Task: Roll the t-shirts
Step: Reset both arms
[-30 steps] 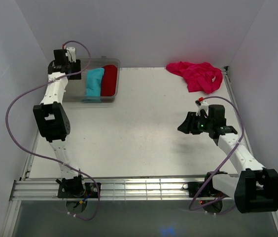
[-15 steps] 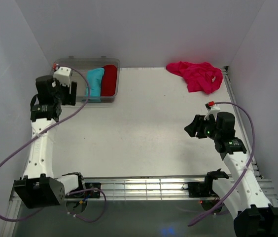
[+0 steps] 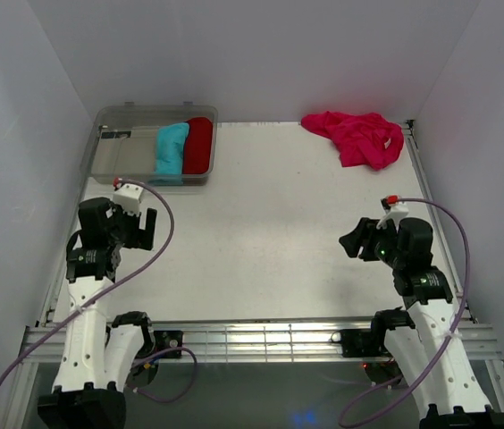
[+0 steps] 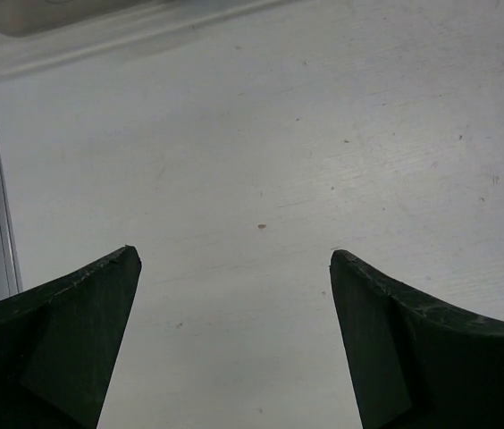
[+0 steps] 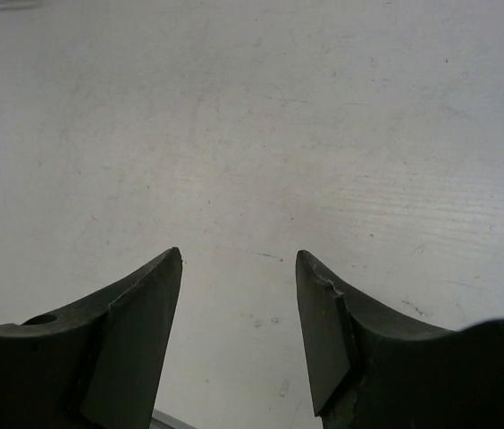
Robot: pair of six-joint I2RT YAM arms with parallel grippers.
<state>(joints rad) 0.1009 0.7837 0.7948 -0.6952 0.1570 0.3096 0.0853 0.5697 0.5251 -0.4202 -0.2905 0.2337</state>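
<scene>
Both arms have pulled back toward their bases since a second ago. Your left hand [image 3: 136, 231], which was up at the tub [image 3: 109, 154] beside the blue shirt [image 3: 172, 147], now hovers over the near-left bench [image 3: 252, 232], well apart from the tub. Your right hand [image 3: 352, 241] has also drifted a little nearer its base, over the right side of the bench.

Hand state: the left fingers [image 4: 64, 331] stand wide apart, and the wrist view shows only bench surface between them. The right fingers stand apart too, somewhat narrower, and are also empty.

Shirts: the blue shirt lies in the tub as a compact bundle, touching the red shirt [image 3: 199, 145] on its right. Both look rolled or folded, long axis running front to back. The pink shirt [image 3: 359, 136] lies loose and crumpled at the far-right corner of the bench, not rolled.

Reading: the retreat with an empty, spread left hand suggests the blue shirt is deposited and done, and the red likewise. The pink shirt appears to be what remains, and it lies closer to your right arm.

Materials: the shirts are soft matte cloth in solid colours and should slump and crease readily. The tub is clear rigid plastic, rectangular with rounded corners. The bench is matte white, lightly scuffed and speckled. The fingers are dark wedges tapering to blunt tips.
</scene>
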